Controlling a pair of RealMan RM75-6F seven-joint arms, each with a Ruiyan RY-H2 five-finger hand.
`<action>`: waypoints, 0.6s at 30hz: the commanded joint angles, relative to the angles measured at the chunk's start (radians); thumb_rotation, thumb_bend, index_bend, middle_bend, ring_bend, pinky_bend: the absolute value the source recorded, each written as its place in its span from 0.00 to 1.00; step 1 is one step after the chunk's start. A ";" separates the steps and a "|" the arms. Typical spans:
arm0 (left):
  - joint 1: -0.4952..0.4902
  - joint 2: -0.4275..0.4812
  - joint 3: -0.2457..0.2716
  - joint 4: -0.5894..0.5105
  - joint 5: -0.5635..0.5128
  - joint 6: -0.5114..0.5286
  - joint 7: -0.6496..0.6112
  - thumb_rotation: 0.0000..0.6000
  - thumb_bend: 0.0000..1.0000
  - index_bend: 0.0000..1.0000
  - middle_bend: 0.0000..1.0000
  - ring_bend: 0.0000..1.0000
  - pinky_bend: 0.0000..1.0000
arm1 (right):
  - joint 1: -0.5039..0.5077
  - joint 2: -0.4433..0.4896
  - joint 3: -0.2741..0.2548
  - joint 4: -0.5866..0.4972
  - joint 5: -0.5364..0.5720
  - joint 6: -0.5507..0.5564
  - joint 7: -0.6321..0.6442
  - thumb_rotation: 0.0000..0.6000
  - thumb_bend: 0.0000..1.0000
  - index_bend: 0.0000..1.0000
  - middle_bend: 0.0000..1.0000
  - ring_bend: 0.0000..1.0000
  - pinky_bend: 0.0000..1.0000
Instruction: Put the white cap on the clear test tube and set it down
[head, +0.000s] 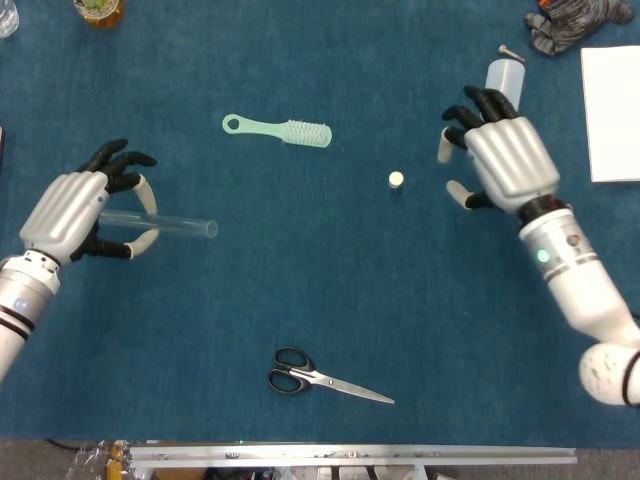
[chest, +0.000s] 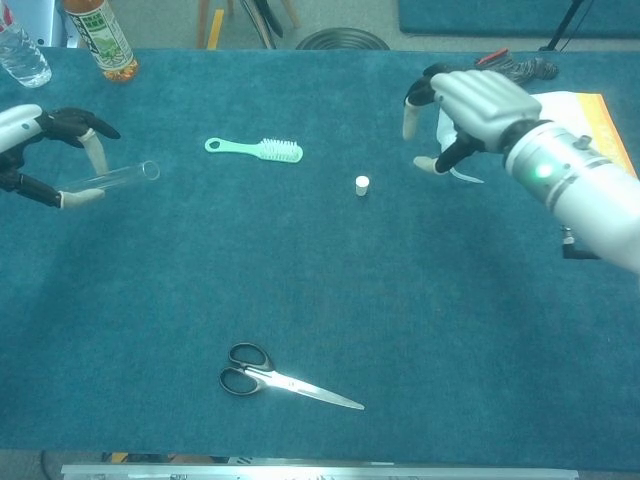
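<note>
The left hand sits out at the nine o'clock edge of the blue table, its fingers wrapped around the clear test tube, which it holds nearly level with the open mouth pointing toward the middle of the table. From the chest camera the same tube shows pinched between thumb and fingers, raised a little off the cloth.

The white cap stands alone on the table, a bit right of centre, touching nothing. The right hand hovers at about three o'clock from the cap, near it but apart, fingers spread and holding nothing.

Just behind that hand, toward one o'clock, a squeeze bottle lies partly hidden by the fingers. A green brush lies at about eleven o'clock from the table's centre, and black-handled scissors lie at six o'clock near the front edge. A white sheet rests at the far right edge.
</note>
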 joint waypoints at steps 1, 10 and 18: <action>0.000 0.001 0.002 -0.001 0.000 0.002 0.001 1.00 0.34 0.59 0.19 0.00 0.16 | 0.029 -0.039 0.002 0.042 0.036 -0.014 -0.028 1.00 0.20 0.48 0.22 0.01 0.03; -0.003 -0.001 0.008 0.003 0.003 0.008 -0.001 1.00 0.34 0.59 0.19 0.00 0.16 | 0.071 -0.137 -0.009 0.164 0.057 -0.029 -0.041 1.00 0.20 0.48 0.17 0.00 0.02; -0.006 -0.002 0.010 -0.001 0.000 0.010 0.004 1.00 0.34 0.59 0.19 0.00 0.16 | 0.098 -0.213 -0.009 0.263 0.059 -0.046 -0.034 1.00 0.20 0.48 0.16 0.00 0.01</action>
